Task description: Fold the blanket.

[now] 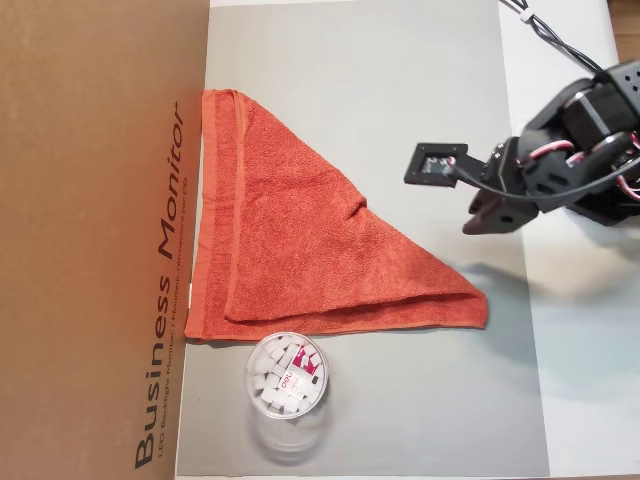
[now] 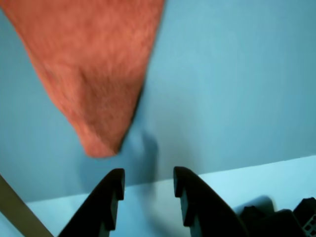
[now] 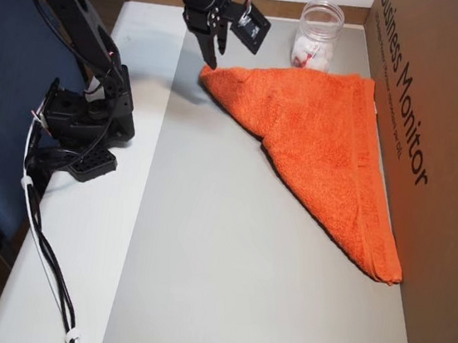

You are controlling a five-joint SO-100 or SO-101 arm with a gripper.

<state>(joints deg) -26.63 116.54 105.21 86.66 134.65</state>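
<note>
Pincer: the gripper [image 2: 148, 190] hung empty above the grey mat, its 2 dark fingers [image 2: 109, 197] parted with only mat between them, and it touched nothing.
Pincer position: in an overhead view the gripper [image 1: 480, 222] stood up and to the right of the cloth's pointed corner, near it but apart.
Blanket: the blanket [image 1: 300, 255] lay flat on the mat as a triangle, 1 layer over another, its long hemmed edge along the cardboard box.
Blanket corner: the tip [image 2: 98, 145] pointed toward the fingers in the wrist view; the top layer sat slightly short of the lower hem along the bottom edge in an overhead view.
Cup: a clear round cup [image 1: 287, 375] holding small white pieces stood just beside the blanket's lower edge.
Box: the cardboard box [image 1: 90, 240] walled the side farthest from the arm.
Risk 1: a grab at the tip could catch only the upper layer and peel the fold open, since the layers are not flush.
Risk 2: dragging the corner across could sweep the cloth into the cup and tip it.
Risk 3: terry on the smooth mat could slide rather than crease, bunching against the box.
</note>
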